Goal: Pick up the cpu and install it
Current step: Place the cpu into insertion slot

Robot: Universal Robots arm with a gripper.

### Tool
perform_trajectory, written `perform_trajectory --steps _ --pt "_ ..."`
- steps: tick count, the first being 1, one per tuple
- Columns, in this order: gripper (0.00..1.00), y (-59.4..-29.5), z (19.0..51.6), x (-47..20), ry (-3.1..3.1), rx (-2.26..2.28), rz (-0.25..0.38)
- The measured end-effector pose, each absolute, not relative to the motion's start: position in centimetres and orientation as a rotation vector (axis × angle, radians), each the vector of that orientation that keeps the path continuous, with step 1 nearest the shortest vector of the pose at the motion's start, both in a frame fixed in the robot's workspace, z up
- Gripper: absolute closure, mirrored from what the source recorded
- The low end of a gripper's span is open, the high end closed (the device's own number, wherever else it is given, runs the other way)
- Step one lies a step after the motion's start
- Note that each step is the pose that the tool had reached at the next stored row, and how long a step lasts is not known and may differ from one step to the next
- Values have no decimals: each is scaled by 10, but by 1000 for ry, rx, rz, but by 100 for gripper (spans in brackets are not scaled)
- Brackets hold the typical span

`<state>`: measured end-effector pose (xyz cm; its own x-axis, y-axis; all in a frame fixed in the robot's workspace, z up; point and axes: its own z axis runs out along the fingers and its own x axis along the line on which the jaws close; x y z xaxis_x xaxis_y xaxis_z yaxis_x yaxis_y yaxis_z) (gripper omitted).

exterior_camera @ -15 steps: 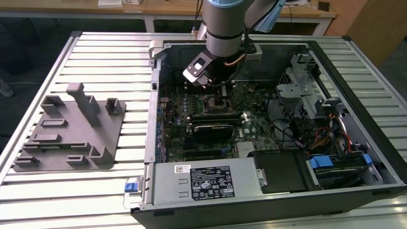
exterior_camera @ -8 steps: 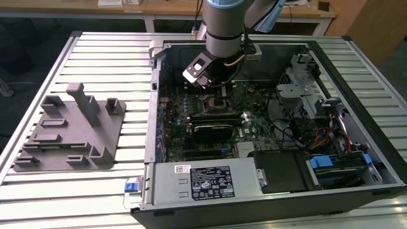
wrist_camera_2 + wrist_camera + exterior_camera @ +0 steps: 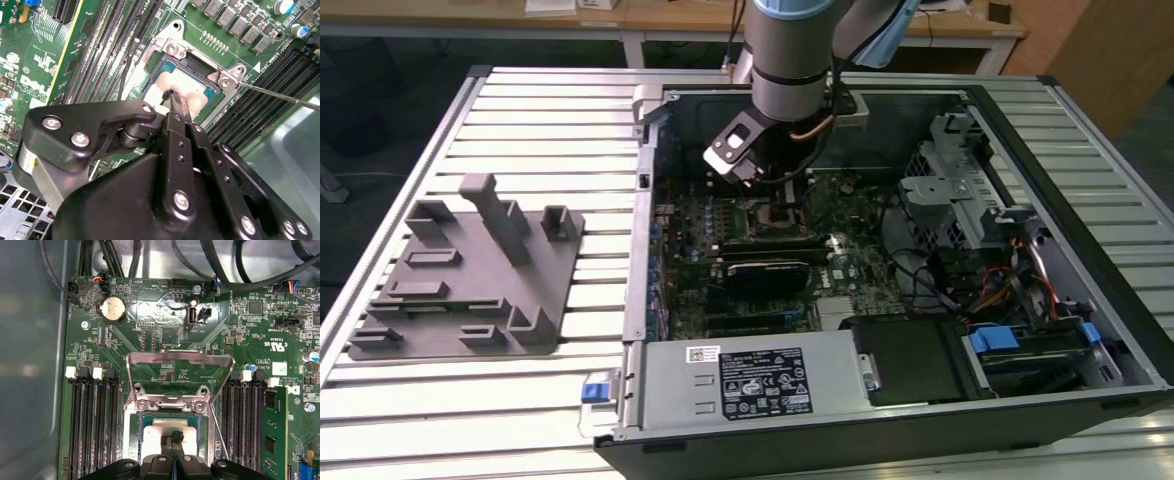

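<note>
Covering part of the cpu [image 3: 195, 92] seated in the socket [image 3: 172, 64], the tool [image 3: 174, 101] (pressed together) touches its top.

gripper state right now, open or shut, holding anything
gripper: fingers shut together, nothing held between them; the tips sit at the top of the cpu, which lies in the socket.

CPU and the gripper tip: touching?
Cannot tell. In both wrist views the shut gripper has its tip over the cpu, which lies in the socket, but neither view shows contact or a gap plainly.
</note>
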<state>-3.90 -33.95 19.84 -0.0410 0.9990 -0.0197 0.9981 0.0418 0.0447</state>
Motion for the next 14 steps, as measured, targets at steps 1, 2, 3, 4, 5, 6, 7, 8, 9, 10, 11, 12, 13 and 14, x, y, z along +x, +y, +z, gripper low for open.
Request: perform_trajectory --steps 1,2,3,4,5,6,7,8,9,10,11,12,13,14 --pt "89 -339 198 -39 2234 2144 29" --pt "89 -339 198 -39 2234 2144 29" --pt "89 -339 198 -39 2234 2144 30" --pt "89 -339 198 -39 2234 2144 30" --pt "89 -339 198 -39 2234 2144 30" --pt "89 -339 198 -39 2234 2144 30" --pt "89 -339 198 -39 2234 2144 30" --pt "89 -339 198 -39 2234 2144 30" --pt "89 -339 198 -39 2234 2144 30" --pt "89 -339 198 -39 2234 2144 30" --pt "89 -339 198 -39 2234 2144 30" --pt "89 -339 198 -39 2234 2144 30" --pt "89 -339 198 -39 2234 2144 30" --pt "89 -339 198 -39 2234 2144 31"
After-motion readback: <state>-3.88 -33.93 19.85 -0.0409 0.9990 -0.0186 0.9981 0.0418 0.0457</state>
